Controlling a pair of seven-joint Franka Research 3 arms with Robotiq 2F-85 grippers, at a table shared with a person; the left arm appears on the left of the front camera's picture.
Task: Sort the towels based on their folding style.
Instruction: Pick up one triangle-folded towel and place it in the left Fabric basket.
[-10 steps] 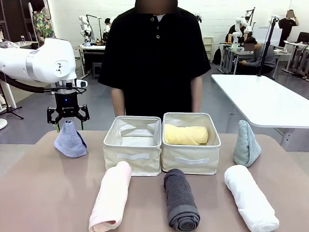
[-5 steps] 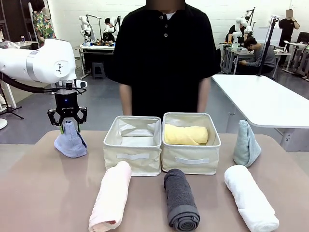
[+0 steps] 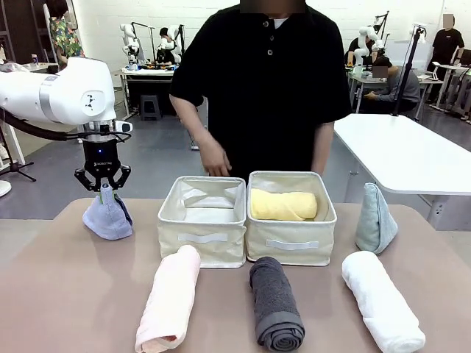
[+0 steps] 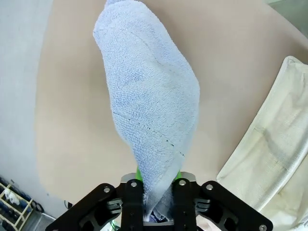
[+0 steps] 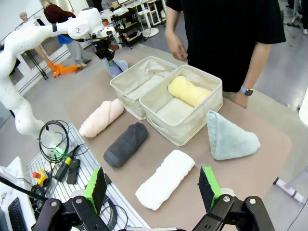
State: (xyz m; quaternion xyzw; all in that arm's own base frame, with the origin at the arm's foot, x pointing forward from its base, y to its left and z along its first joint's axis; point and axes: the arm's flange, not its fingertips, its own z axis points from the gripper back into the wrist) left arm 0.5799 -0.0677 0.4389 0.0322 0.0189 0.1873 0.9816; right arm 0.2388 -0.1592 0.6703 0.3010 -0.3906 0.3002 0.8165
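A lavender-blue cone towel [image 3: 107, 215] [image 4: 149, 106] [image 5: 117, 67] stands at the table's far left, and my left gripper [image 3: 104, 184] [image 4: 156, 211] is shut on its tip from above. A yellow roll [image 3: 283, 205] [image 5: 188, 91] lies in the right bin [image 3: 291, 244]. The left bin [image 3: 202, 239] holds no towel. In front of the bins lie a pink roll [image 3: 169, 298] [image 5: 101, 118], a dark grey roll [image 3: 276, 303] [image 5: 126, 144] and a white roll [image 3: 381, 301] [image 5: 165, 178]. A pale teal cone [image 3: 374, 218] [image 5: 230, 136] stands at the right. My right gripper [image 5: 151, 188] hangs open high above the table.
A person in a black shirt stands behind the bins with one hand [image 3: 215, 158] [image 5: 176, 47] held behind the left bin. Cables and a control box [image 5: 60, 161] lie on a slotted metal platform beside the table. A white table [image 3: 401, 151] stands to the right.
My left gripper has closed its fingers on the tip of the lavender-blue cone. The person has shifted right and brought a hand up behind the left bin.
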